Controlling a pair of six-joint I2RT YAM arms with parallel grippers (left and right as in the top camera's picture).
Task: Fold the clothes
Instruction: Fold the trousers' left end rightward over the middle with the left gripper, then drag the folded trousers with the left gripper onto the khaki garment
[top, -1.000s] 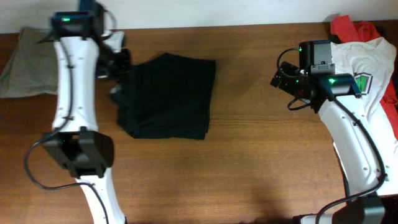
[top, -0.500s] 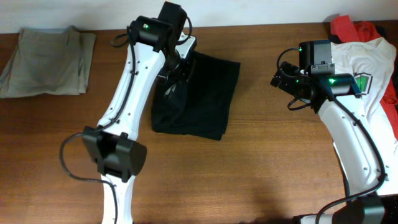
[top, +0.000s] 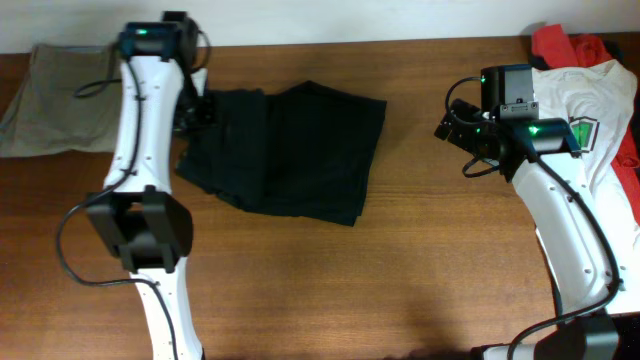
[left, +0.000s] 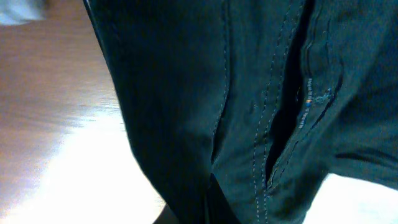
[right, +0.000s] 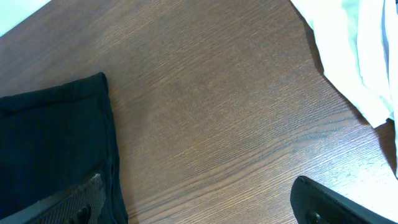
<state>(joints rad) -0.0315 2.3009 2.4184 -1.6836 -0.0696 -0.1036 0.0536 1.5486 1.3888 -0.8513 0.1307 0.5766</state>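
Near far edge, left of centre: black garment (top: 300, 150) lies rumpled, partly folded. Left tool (top: 196, 108) at its left hem, buried in fabric; grip cannot tell. Right tool (right: 194, 184) released, over bare counter (top: 420, 260). Step: folding garment. Next: align edges, smooth flat.

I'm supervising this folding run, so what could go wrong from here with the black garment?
The black garment lies rumpled and skewed, with the left gripper at its left edge; a fold from here may come out uneven.
The folded khaki garment lies close beside that arm; a wide swing could knock it askew.
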